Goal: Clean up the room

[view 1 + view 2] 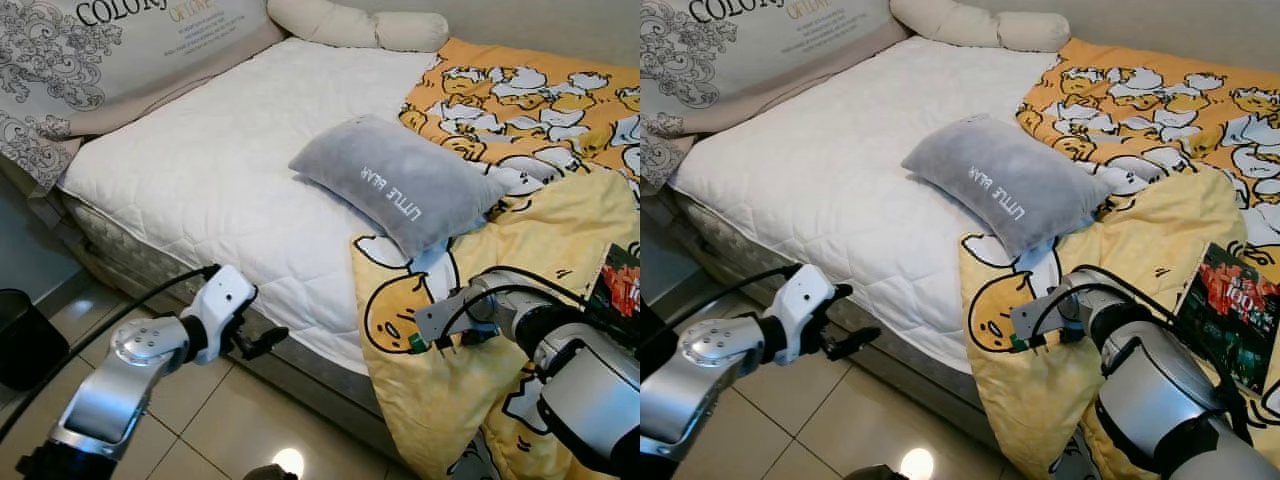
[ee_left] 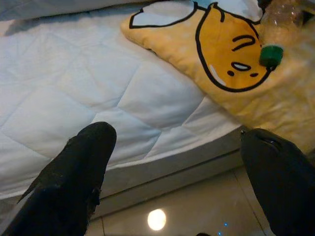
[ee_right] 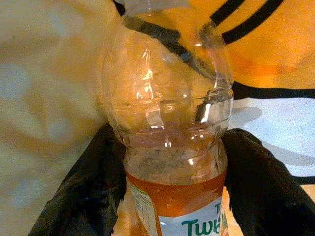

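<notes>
Gripping a clear plastic bottle (image 3: 172, 128) just above its orange label, the right end effector (image 3: 170, 177) has its fingers (image 3: 86, 187) clamped on both sides, apparently to lift this rubbish off the yellow duck blanket (image 1: 430, 390) hanging over the bed's (image 1: 200, 170) front edge. The left end effector (image 2: 172, 167) hovers with fingers apart beside that edge, over the tiled floor (image 1: 230, 420). Its wrist view catches the bottle's green cap (image 2: 270, 55); the right wrist view shows the label instead. A grey pillow (image 1: 395, 180) lies farther onto the mattress.
</notes>
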Controlling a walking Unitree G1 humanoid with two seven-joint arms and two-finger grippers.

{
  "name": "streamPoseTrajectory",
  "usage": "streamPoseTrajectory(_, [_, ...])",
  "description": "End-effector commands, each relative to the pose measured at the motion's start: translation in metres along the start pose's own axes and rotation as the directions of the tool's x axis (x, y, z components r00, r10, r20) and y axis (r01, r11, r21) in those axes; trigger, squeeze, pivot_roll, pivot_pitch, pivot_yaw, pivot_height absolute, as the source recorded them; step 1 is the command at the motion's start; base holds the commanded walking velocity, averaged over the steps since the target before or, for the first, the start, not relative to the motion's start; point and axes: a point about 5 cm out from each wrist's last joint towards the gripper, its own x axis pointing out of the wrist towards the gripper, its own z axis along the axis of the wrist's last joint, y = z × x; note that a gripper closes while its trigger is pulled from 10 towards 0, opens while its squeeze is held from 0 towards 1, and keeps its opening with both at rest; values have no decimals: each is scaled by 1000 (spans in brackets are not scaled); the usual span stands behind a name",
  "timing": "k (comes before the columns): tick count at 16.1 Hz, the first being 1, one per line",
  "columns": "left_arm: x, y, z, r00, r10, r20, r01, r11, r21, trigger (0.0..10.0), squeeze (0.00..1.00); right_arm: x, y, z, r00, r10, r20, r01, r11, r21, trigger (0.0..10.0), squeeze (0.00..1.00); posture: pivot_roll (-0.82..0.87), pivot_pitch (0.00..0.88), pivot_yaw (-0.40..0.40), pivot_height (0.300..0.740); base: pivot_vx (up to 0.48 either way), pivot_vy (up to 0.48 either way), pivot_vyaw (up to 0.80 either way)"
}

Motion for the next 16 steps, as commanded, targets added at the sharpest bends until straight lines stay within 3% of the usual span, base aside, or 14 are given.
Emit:
streamPoseTrajectory(1, [1,-1,-1,1000,13,-4,-13,1000,4,10000,0,-4,-5,-3,1000,-11,5,11,1000,7,0,0,43,0,75,740,0,0,0])
streamPoseTrajectory(5, [3,-6,-4,999,41,16,-41,999,-32,10000,0,-9,-8,-8,999,-31,36,30,999,22,0,0,39,0,55,740,0,0,0])
streamPoseTrajectory(7, [0,-5,-5,994,99,43,-95,993,-75,10000,0,-21,-21,-13,983,-136,121,117,981,156,0,0,59,0,28,740,0,0,0])
streamPoseTrajectory(8, [-2,-3,-6,988,147,54,-142,985,-99,10000,0,-31,-31,-19,958,-242,152,198,946,255,0,0,53,0,29,740,0,0,0])
streamPoseTrajectory(10, [-3,-2,-6,984,168,66,-161,981,-106,10000,0,-37,-36,-22,937,-302,174,239,920,312,0,0,52,0,21,740,0,0,0])
streamPoseTrajectory(12, [-4,-3,1,966,223,129,-207,970,-127,10000,0,-49,-36,-32,867,-456,200,337,833,438,0,0,42,0,15,740,0,0,0])
streamPoseTrajectory(13, [-7,-2,5,949,272,157,-249,957,-148,10000,0,-57,-32,-32,783,-591,194,400,717,571,0,0,31,0,24,740,0,0,0])
streamPoseTrajectory(14, [-7,-1,5,942,294,161,-271,951,-151,10000,0,-60,-30,-31,743,-642,190,407,658,634,0,0,31,0,24,740,0,0,0])
streamPoseTrajectory(15, [-7,0,3,920,369,133,-344,922,-181,10000,0,-57,-16,-20,629,-755,184,399,517,757,0,0,23,0,35,740,0,0,0])
streamPoseTrajectory(16, [-7,1,2,910,396,120,-373,911,-174,10000,0,-57,-9,-14,586,-789,185,385,472,793,0,0,30,0,33,740,0,0,0])
